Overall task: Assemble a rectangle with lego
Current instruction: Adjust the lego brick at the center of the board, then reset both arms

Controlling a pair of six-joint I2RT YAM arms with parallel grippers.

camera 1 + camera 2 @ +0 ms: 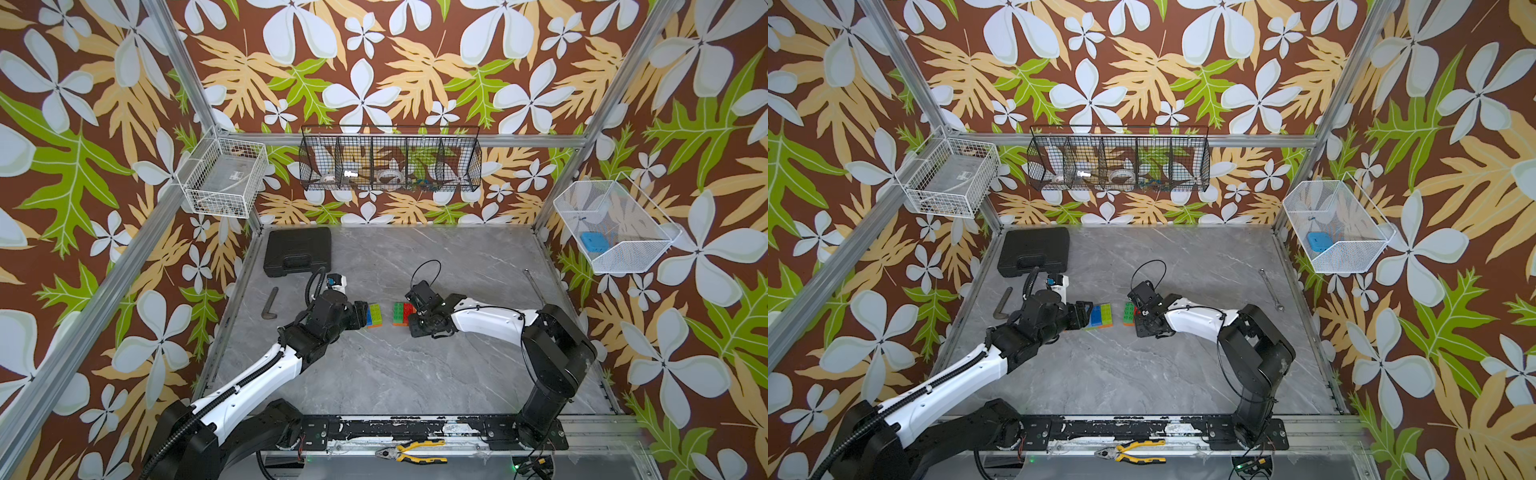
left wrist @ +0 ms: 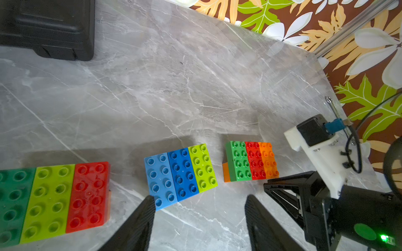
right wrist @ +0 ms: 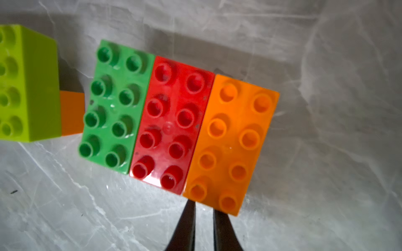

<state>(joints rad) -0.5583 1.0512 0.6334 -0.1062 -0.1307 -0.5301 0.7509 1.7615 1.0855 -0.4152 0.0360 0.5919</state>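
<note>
The lego lies in three two-layer slabs on the grey table. In the left wrist view these are a dark green, lime and red slab [image 2: 54, 200], a light blue, blue and lime slab [image 2: 180, 176], and a green, red and orange slab [image 2: 252, 160]. My left gripper [image 2: 200, 196] is open with bare table between its fingers, just short of the blue slab [image 1: 374, 314]. My right gripper [image 3: 203, 206] is shut. Its tips are tucked under the edge of the orange brick [image 3: 232, 141], at the green-red-orange slab [image 1: 402, 312]. My left arm hides the dark green slab in both top views.
A black case [image 1: 297, 250] lies at the back left, with a bent metal key [image 1: 270, 303] nearer the left edge. A thin wrench [image 1: 1270, 289] lies by the right wall. Yellow-handled pliers [image 1: 415, 452] rest on the front rail. Wire baskets [image 1: 390, 160] hang on the walls.
</note>
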